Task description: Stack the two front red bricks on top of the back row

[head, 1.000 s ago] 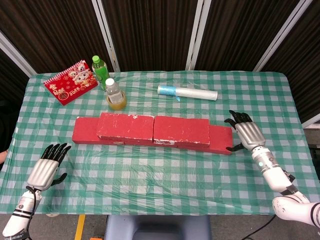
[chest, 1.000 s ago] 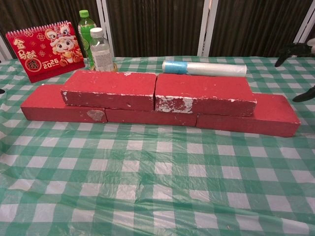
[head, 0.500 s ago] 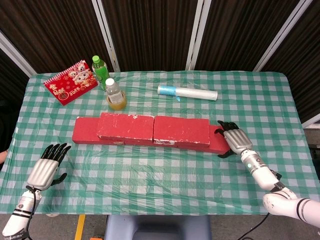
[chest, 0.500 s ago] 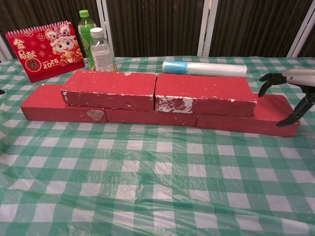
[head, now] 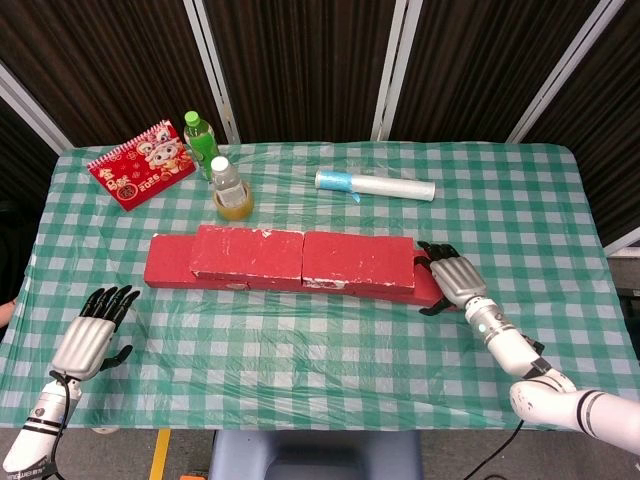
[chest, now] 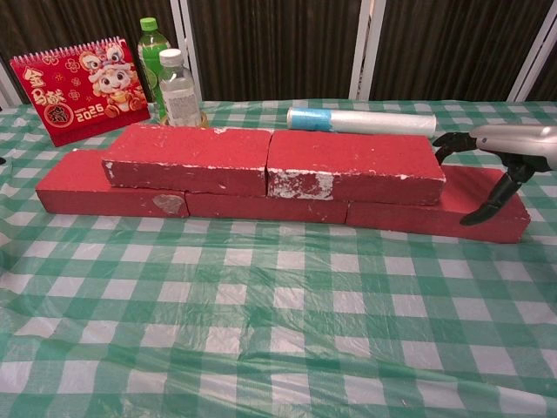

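Two upper bricks [chest: 270,161] abutting, right hand [head: 447,276] at row's end

Bottles [head: 220,170], calendar [head: 140,163], roll [head: 375,184] crowd behind bricks [head: 300,262].

Staged robot test room, lab-like: tabletop [head: 330,350] under green-checked plastic cloth, dark ribbed panels [head: 300,60] with white frames behind, props such as red desk calendar [head: 140,163] and drink bottles [head: 215,165].
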